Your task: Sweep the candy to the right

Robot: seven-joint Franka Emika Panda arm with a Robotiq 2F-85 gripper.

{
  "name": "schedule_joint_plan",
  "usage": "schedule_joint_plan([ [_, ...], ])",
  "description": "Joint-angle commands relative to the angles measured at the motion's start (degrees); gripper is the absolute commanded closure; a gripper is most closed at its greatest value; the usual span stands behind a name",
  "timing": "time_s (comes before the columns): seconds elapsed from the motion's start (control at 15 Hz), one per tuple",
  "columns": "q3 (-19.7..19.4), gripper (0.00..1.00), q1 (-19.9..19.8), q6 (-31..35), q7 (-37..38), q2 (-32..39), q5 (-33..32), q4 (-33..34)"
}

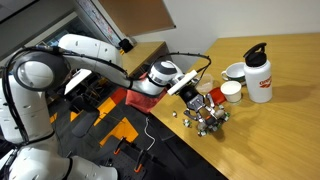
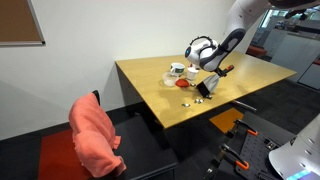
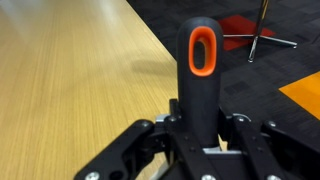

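1. In an exterior view, the gripper (image 1: 190, 90) sits mid-frame over the table (image 1: 285, 125). The candy (image 1: 205, 121) lies just below it, lower centre, a loose bunch strung roughly left-right.
2. In an exterior view, the gripper (image 2: 206, 86) is right of centre; candy's too tiny to read its direction tbh.
3. Wrist view: jaws pinched tight on a black handle (image 3: 198, 100), pointing straight up-frame.

The gripper (image 3: 197, 146) clamped a black handle (image 3: 199, 75) between its fingers (image 3: 148, 140), and the handle rose past them with an orange-rimmed slot near its tip. Left of the fingers lay the wooden table (image 3: 70, 70). To their right and beyond spread dark floor (image 3: 275, 70) with a red patch (image 3: 238, 24), an orange patch (image 3: 306, 95) and thin metal legs (image 3: 268, 40).
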Motion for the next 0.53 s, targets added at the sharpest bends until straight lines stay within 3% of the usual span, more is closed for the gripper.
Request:
schedule_joint_plan([
  [0.0, 0.7, 0.88, -0.7, -1.5, 0.4, -1.3, 0.6, 0.4],
  [0.27, 2.8, 0.88, -0.4, 0.0, -1.1, -7.1, 2.4, -4.1],
  [0.47, 5.6, 0.88, 0.1, -0.1, -3.3, -12.2, 7.4, -7.9],
])
